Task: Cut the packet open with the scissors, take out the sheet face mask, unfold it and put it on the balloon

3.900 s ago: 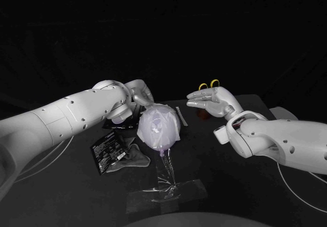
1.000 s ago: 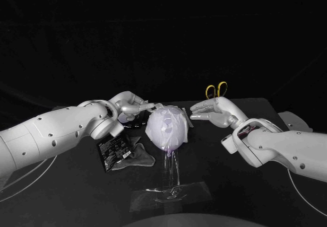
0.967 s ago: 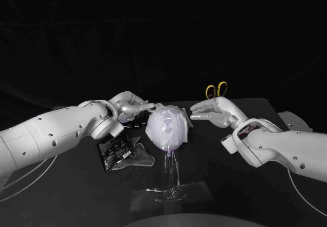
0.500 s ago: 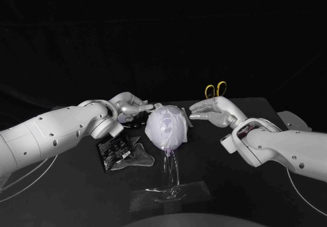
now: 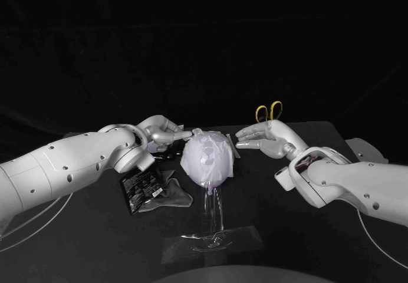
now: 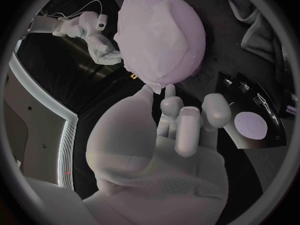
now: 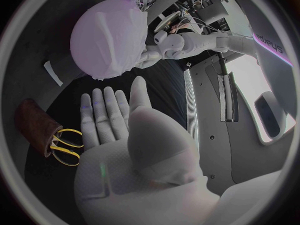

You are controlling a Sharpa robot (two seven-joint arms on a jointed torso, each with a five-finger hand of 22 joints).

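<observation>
Mask (image 5: 208,154) lies over the balloon (image 5: 209,184), so only smoothing seems left. Left hand (image 5: 161,134) fingers (image 6: 169,92) touch the mask's edge; I cannot tell if they pinch. Right hand (image 5: 267,137) waits beside the balloon, fingers spread.

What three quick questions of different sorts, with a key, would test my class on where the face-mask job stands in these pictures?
1. True or false: the sheet mask lies draped over the balloon.
2. The scissors are: A upright behind the right hand, unheld; B gripped in that hand; C cutting the mask.
3. What colour are the scissors' handles?
Key: 1 true; 2 A; 3 yellow.
</observation>
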